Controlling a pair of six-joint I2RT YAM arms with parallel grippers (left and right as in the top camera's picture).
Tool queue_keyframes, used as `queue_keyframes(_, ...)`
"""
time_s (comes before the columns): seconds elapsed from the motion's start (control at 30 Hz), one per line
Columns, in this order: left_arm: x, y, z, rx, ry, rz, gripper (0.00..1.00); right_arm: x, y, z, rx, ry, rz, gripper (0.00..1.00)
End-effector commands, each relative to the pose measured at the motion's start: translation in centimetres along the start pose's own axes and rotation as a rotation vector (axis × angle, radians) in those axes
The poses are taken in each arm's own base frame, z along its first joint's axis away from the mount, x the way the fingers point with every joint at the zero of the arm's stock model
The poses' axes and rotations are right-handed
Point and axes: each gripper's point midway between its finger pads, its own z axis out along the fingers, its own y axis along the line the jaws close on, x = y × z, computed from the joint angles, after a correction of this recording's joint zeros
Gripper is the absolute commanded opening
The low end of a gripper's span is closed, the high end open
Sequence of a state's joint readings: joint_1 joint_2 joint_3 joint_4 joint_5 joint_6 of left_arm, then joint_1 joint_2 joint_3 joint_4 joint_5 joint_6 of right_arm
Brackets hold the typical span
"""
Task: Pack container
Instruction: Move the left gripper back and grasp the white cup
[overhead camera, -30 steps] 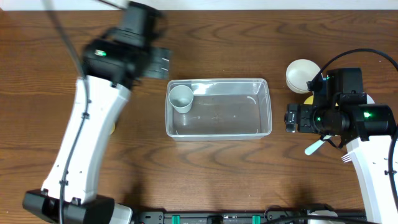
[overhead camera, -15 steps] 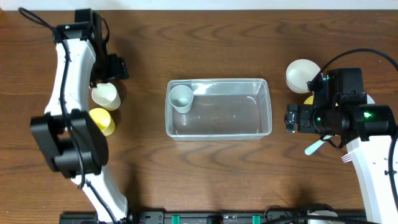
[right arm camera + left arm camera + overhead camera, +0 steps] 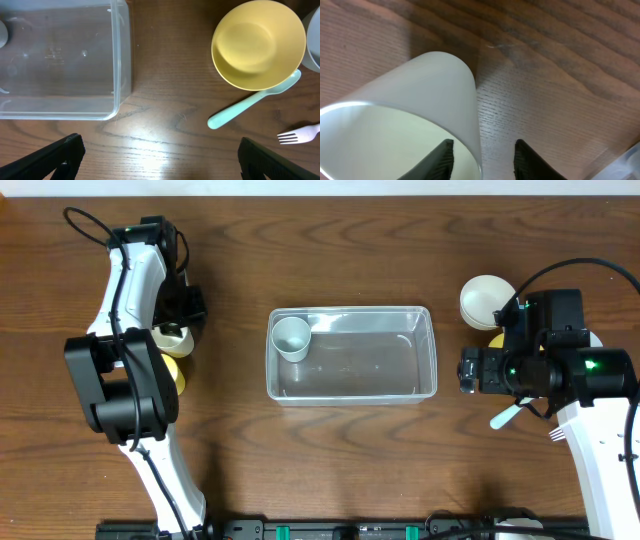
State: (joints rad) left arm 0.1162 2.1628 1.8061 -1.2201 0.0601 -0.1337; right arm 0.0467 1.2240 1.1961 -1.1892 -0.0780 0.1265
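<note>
The container [image 3: 350,311] is a clear plastic bin at the table's middle, with a white cup [image 3: 291,336] standing in its left end. In the right wrist view the container [image 3: 120,60] shows its bare floor. My left gripper [image 3: 172,328] is down over a cream cup [image 3: 168,334] at the left. In the left wrist view that cream cup [image 3: 420,95] lies close under the camera. My left gripper [image 3: 481,162] straddles its rim, one finger inside and one outside, with gaps to the wall. My right gripper [image 3: 160,160] stands wide open over bare wood, right of the container.
A yellow cup [image 3: 172,372] sits just below the cream one. On the right are a white bowl [image 3: 483,298], a yellow bowl [image 3: 257,45], a teal spoon [image 3: 245,106] and a white fork [image 3: 300,135].
My left arm swung from near the container out to the left and came down over the cream cup; its fingers have narrowed around the rim. The right arm has stayed still.
</note>
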Motion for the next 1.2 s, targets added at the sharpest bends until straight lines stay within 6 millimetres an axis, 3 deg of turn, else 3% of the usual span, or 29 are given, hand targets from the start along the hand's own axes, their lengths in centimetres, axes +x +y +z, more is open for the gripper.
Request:
queue_keyframes(0.0, 0.5, 0.1, 0.6, -0.002, 0.027, 0.001, 0.25, -0.5, -0.2, -0.4, 0.004, -0.015, 0.021, 0.99)
queue_keyframes(0.2, 0.7, 0.1, 0.6, -0.003, 0.035, 0.001, 0.19, -0.4, -0.2, -0.4, 0.004, -0.014, 0.021, 0.99)
queue_keyframes(0.33, 0.8, 0.1, 0.6, -0.004, 0.038, 0.001, 0.06, -0.4, -0.2, -0.4, 0.004, -0.014, 0.021, 0.99)
queue_keyframes(0.73, 0.7, -0.1, 0.0, -0.002, 0.026, 0.006, 0.06, -0.5, -0.2, -0.4, 0.004, -0.014, 0.021, 0.99)
queue_keyframes(0.83, 0.4, -1.0, -2.0, 0.005, -0.02, 0.033, 0.06, -0.5, -0.2, -0.4, 0.004, -0.014, 0.021, 0.99)
queue_keyframes(1.0, 0.1, -4.9, -7.9, 0.028, -0.186, 0.21, 0.06, -0.4, -0.2, -0.4, 0.004, -0.014, 0.021, 0.99)
queue_keyframes(1.17, 3.3, -10.9, -14.0, 0.07, -0.34, 0.403, 0.06, -0.5, -0.2, -0.4, 0.004, -0.015, 0.021, 0.99)
